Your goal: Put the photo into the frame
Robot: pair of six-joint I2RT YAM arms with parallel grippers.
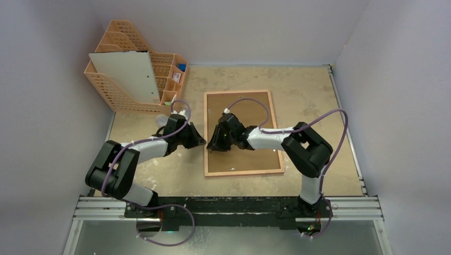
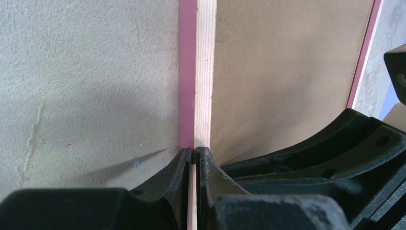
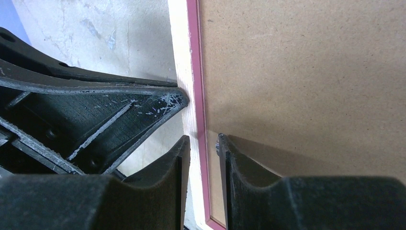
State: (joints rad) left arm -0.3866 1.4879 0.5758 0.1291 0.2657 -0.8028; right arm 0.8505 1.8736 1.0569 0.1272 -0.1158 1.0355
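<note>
The frame (image 1: 243, 172) lies back-up on the table with the brown backing board (image 1: 239, 159) inside it. My left gripper (image 1: 201, 141) is shut on the frame's left rail (image 2: 203, 72), its fingertips (image 2: 186, 158) pinching the pale wood edge. My right gripper (image 1: 213, 144) hovers open just inside the same rail (image 3: 179, 72). One finger is over the pale wood, and the other finger (image 3: 225, 148) touches the board beside the pink lip. The photo (image 1: 127, 74) leans in the rack at the back left, white back showing.
An orange mesh file rack (image 1: 122, 32) stands at the back left against the wall, with small items in its side compartments (image 1: 178, 74). Grey walls close in both sides and the back. The two grippers are a finger's width apart at the frame's left edge.
</note>
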